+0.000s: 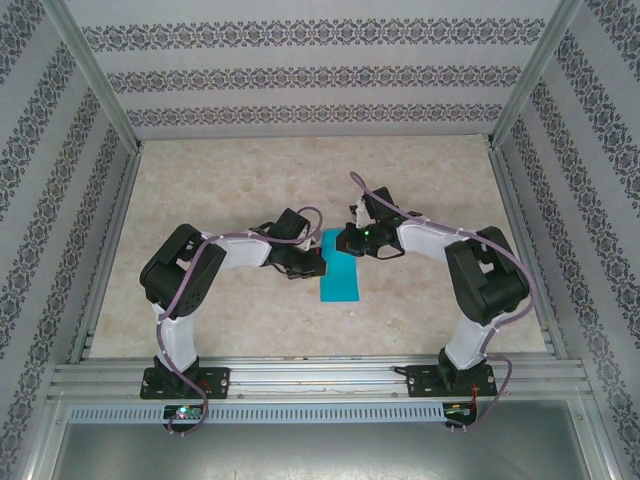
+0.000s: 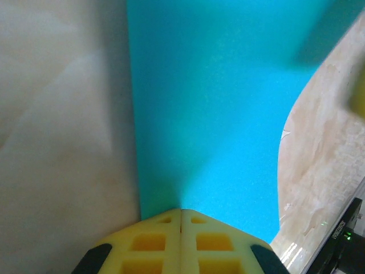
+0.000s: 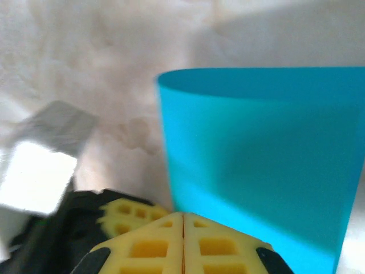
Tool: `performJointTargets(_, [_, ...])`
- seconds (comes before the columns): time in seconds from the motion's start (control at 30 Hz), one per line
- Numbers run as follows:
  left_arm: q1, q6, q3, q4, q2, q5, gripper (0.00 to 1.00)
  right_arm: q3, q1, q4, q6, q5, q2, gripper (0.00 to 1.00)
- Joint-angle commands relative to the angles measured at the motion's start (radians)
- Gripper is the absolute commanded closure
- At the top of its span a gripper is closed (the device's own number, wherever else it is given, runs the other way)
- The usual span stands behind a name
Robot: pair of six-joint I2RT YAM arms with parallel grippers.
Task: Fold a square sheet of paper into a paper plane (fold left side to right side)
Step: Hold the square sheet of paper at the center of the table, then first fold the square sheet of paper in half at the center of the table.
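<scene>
Paper (image 1: pixel 338 273) is lying near the middle of the surface (image 1: pixel 250 190), showing from above as a narrow teal strip running near to far, between the two arms. In the right wrist view it is curving over on itself in a soft loop, not pressed flat.

Risks, as judged:
- The loop is looking springy. If either pincer is lifting off before a crease is pressed in, the upper layer is likely to be flipping back open.
- If the two edges are not lining up when pressure is coming down, the crease is going to be skewed, and every later fold of the plane would be inheriting that error.
- The surface is looking smooth, so a sideways push may be sliding the whole sheet instead of creasing it.
- Both pincers are working very near each other, so a clash is possible.

Pose: both arms are reaching inward with elbows out and wrists bent down. The left pincer (image 2: pixel 181 212) is sitting at the sheet's left edge, jaws pressed together; the right pincer (image 3: pixel 183 216) is sitting at its far end, jaws likewise together. Paper is meeting both tips, but whether an edge is actually pinched I cannot tell.
</scene>
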Motion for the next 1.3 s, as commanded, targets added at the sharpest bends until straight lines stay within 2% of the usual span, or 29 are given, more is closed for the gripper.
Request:
performJointTargets(0.0, [-0.032,-0.050,-0.050,-0.047,0.019,-0.076,1.00,-0.056,0.009,-0.051,-0.008,0.021,-0.089,0.96])
performJointTargets(0.2, [-0.036,-0.061,-0.055,-0.049,0.014,-0.085,1.00,-0.191,0.062,-0.033,0.044,0.035,-0.182,1.00])
performJointTargets(0.7, [-0.036,-0.078,-0.015,-0.028,0.010,-0.060,1.00,-0.250,0.124,-0.053,0.051,0.070,-0.054,1.00])
performJointTargets(0.93, [-0.032,-0.075,0.045,-0.030,-0.013,-0.055,0.95,-0.286,0.128,-0.080,0.036,0.098,-0.041,1.00])
performJointTargets(1.27, [-0.029,-0.047,0.091,-0.021,0.019,-0.045,0.96,-0.279,0.114,-0.109,0.006,0.143,-0.039,1.00])
